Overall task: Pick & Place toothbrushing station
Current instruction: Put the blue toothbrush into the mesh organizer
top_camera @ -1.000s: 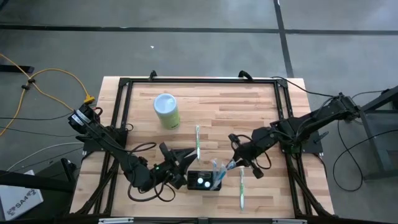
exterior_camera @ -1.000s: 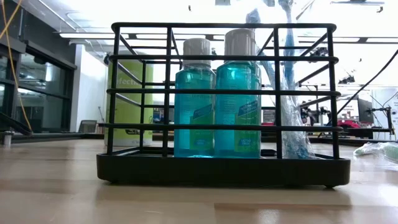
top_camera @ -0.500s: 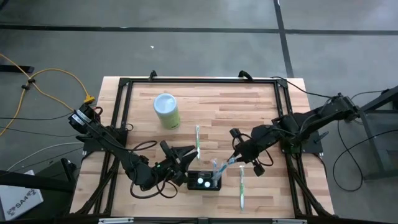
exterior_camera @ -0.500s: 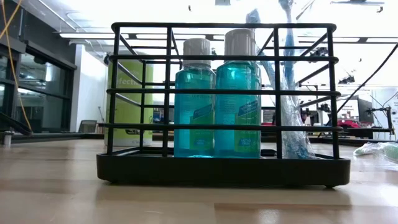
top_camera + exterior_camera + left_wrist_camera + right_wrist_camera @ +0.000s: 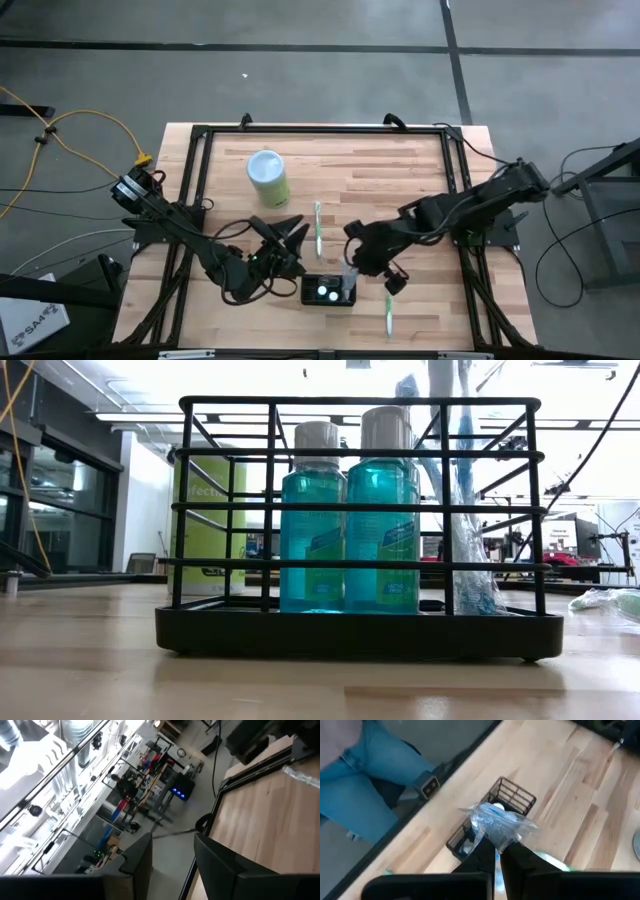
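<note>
The toothbrushing station is a black wire basket near the table's front edge. Its base rests on the table and it holds two blue bottles. A toothbrush in clear wrap stands in its right part. My right gripper is over the basket, shut on the wrap. My left gripper is open and empty, raised left of and behind the basket. My right gripper pinches the upper end of the clear wrap around the toothbrush between its two fingers. The fingers come from above, slanting in from the table's right. The wrapped toothbrush hangs below them, and its lower end stands inside the basket.
A pale green cylinder with a whitish top stands at the far left. One toothbrush lies behind the basket and another to its right. A black frame borders the table. A person's legs show beyond the near edge.
My right gripper has gone toward the table's left, over the basket, still holding the wrapped toothbrush, which now stands steeper. My left gripper has drawn back from beside the basket toward the far edge and tipped upward. The basket has stayed put.
</note>
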You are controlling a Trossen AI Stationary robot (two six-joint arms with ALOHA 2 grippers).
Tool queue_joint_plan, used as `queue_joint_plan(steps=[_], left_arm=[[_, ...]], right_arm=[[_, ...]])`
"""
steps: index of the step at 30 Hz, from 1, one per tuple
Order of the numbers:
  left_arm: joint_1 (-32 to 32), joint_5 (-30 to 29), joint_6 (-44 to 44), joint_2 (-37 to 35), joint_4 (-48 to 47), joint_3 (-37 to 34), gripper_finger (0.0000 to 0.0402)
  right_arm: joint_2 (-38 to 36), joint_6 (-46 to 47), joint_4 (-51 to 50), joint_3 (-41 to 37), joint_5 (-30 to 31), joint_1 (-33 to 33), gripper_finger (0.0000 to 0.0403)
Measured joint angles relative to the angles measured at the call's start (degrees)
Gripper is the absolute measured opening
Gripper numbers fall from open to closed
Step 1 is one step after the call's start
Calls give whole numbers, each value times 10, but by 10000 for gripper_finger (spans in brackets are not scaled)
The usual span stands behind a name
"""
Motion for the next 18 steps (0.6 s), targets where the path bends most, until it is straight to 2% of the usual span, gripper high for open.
queue_joint_plan(steps=[7,18], left_arm=[[0,-11,0,0,0,0,139],[0,-11,0,0,0,0,139]], right_arm=[[14,1,-25,29,23,1,4],[14,44,-42,26,26,-1,4]])
